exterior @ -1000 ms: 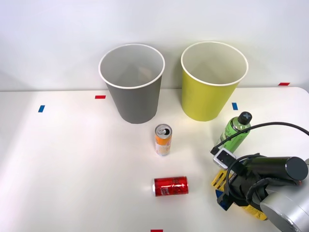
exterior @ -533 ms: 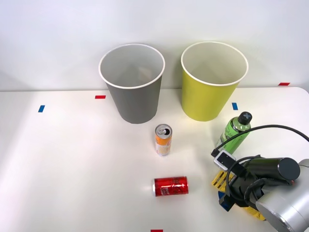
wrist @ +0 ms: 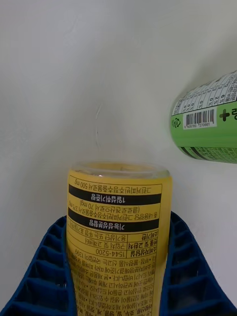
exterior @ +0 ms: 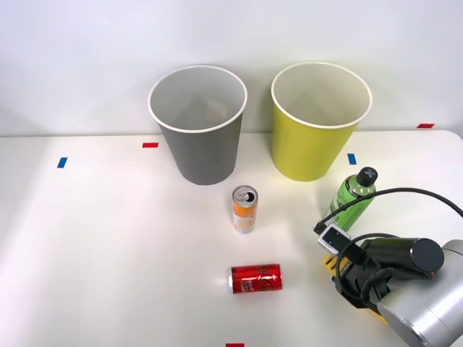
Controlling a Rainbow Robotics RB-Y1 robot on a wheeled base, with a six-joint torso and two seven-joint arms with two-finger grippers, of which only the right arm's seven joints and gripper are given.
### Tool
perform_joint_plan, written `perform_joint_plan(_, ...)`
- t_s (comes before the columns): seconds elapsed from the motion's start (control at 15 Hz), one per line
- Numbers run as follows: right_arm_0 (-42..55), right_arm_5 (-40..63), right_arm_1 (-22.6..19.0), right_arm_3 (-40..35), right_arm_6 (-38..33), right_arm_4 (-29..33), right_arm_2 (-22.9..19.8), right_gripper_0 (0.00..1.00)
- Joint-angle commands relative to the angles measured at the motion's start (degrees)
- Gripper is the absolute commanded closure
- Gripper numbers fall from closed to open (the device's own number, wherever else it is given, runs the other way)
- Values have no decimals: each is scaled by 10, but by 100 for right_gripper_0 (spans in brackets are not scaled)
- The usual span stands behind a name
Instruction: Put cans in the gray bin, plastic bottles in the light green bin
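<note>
My right gripper (wrist: 118, 276) sits low over the table (exterior: 108, 246) at the near right, and I have it closed around the yellow bottle (wrist: 118, 237). In the wrist view the blue ribbed fingers (wrist: 42, 276) press against both sides of the bottle's printed body, with its clear base end sticking out past the fingertips. In the front view the arm (exterior: 412, 289) covers most of the bottle; I see just a sliver of yellow (exterior: 331, 262) beside the wrist camera.

The green bottle (exterior: 352, 196) is just beyond my gripper and a little to its right; it stands upright, black cap up, apart from the yellow one. Its labelled body (wrist: 210, 118) with a barcode shows close off the fingertips in the wrist view.

The red can (exterior: 255, 277) lies on its side to the left of my gripper, near the table's front edge. The orange can (exterior: 244, 209) stands upright farther off, left and ahead of the gripper, silver top up.

Both bins stand at the back of the table, well ahead of my tool: the green bin (exterior: 318, 141) nearly straight ahead, the gray bin (exterior: 202, 144) ahead and left, just beside it. I cannot tell whether either holds anything.
</note>
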Motion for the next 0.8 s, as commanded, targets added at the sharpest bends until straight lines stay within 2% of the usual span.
perform_joint_plan(0.07, 10, 0, 1, -12, 5, 8, -1, 97)
perform_joint_plan(0.47, 84, -19, 20, -117, 13, 10, -47, 98)
perform_joint_plan(0.8, 147, -190, 33, -143, -3, -6, -53, 98)
